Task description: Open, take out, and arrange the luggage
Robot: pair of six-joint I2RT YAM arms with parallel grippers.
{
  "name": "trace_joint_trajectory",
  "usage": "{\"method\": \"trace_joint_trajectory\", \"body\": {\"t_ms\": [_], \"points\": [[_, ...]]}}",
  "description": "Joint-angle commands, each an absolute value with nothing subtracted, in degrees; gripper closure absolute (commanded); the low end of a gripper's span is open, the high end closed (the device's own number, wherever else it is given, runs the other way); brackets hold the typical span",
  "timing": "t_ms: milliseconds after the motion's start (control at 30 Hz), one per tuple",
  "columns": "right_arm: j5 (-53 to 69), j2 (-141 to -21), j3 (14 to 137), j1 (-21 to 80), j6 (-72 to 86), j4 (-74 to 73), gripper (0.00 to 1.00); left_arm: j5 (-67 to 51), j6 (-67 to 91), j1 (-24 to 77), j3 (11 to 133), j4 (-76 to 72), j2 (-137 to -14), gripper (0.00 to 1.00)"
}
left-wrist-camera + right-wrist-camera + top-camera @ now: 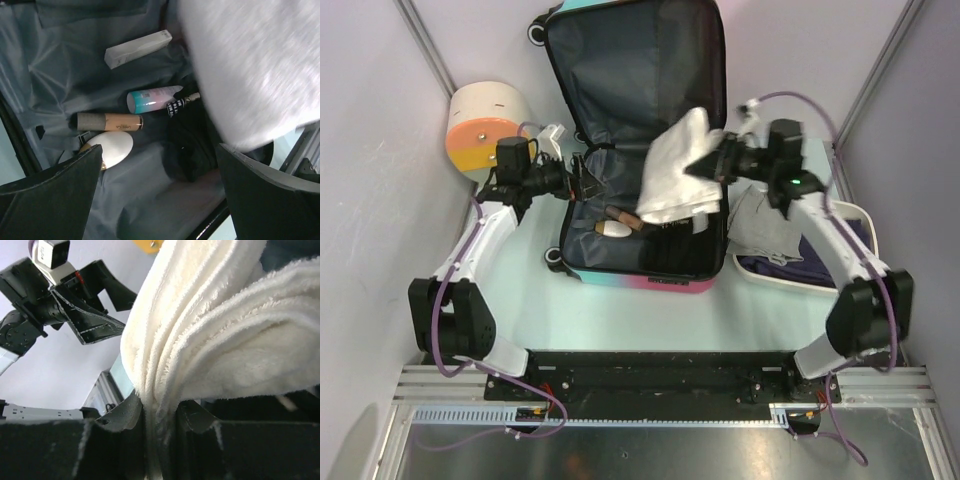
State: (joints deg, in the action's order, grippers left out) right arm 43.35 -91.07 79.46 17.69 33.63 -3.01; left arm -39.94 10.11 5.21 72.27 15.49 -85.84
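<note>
Pale table point(620, 320) bears luggage point(620, 90) under right end effector point(703, 165) gripping towel point(672, 170).

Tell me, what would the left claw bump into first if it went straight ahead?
Probably the grey lining of the open luggage, beside the black bundle. The white towel hangs off to one side; depth is hard to judge.

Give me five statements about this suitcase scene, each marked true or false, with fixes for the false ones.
1. The suitcase lies open. True.
2. The right fingers are clamped on a white towel. True.
3. The left fingers hold a tube. False: they are open and empty, over the suitcase's left side.
4. The basin is empty. False: grey cloth and purple cloth lie in it.
5. A white box lies inside the suitcase. True.
</note>
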Motion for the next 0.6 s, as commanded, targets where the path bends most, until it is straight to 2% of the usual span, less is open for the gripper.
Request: {"method": "trace_joint_trajectory", "body": {"t_ms": [0, 167, 200, 333, 433, 567], "points": [[54.39, -80.27, 76.21, 5.59, 22.08, -18.09, 1.0, -45.26, 5.36, 5.36, 75.5, 14.5, -84.02, 0.0], [59.94, -76.64, 74.88, -12.28, 6.53, -38.73, 1.0, -47.11, 5.28, 6.59, 75.94, 14.5, -85.6, 0.0], [60.46, -76.99, 74.62, -17.87, 0.59, -41.28, 1.0, -47.28, 5.27, 6.85, 75.94, 14.5, -85.87, 0.0], [58.89, -80.4, 73.48, -29.58, -14.39, -53.15, 1.0, -47.73, 5.1, 7.82, 76.72, 14.5, -87.18, 0.0], [56.08, -85.4, 72.16, -36.62, -23.1, -56.15, 1.0, -47.9, 5.01, 7.74, 77.43, 14.5, -88.06, 0.0], [50.12, -90.59, 72.07, -39.72, -29.09, -52.92, 1.0, -48.52, 4.75, 7.82, 77.7, 14.5, -88.42, 0.0]]}}
